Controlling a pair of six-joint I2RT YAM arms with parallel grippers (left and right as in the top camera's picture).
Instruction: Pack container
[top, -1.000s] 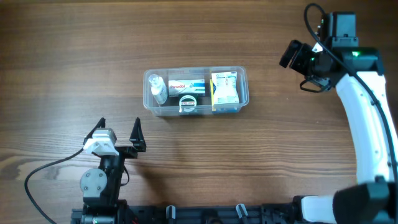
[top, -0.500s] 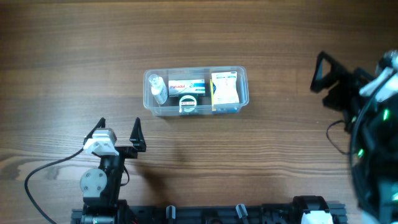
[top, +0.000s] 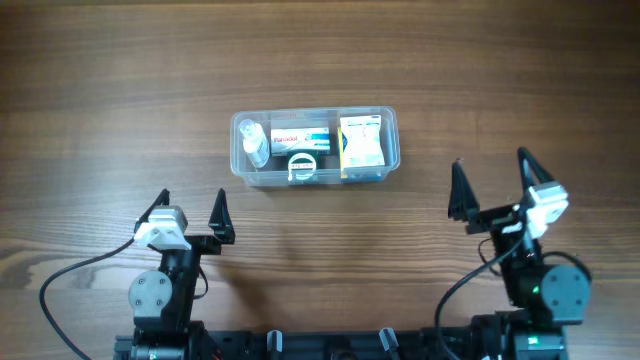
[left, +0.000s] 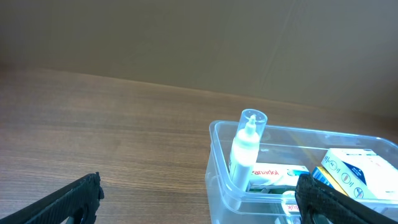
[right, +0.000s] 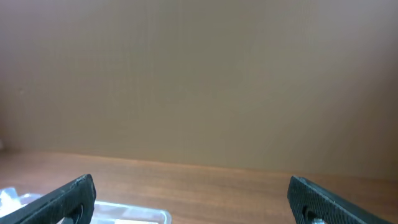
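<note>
The clear plastic container (top: 390, 122) sits at the table's middle. It holds a small white bottle (top: 256, 144), a Panadol box (top: 300, 138), a round tin (top: 302, 164) and a blue-yellow medicine box (top: 360, 142). It also shows in the left wrist view (left: 219, 165), with the bottle (left: 246, 149) upright at its left end. A corner of the container shows in the right wrist view (right: 163, 216). My left gripper (top: 190, 212) is open and empty, near the front edge, left of the container. My right gripper (top: 490, 186) is open and empty, near the front right.
The wooden table (top: 120, 90) stretches round the container. A black cable (top: 70, 275) runs from the left arm's wrist toward the front left. A plain brown wall (right: 199, 74) stands behind the table.
My right arm has swung from the far right to the front right, with its gripper open. The left arm and the container have not moved.
</note>
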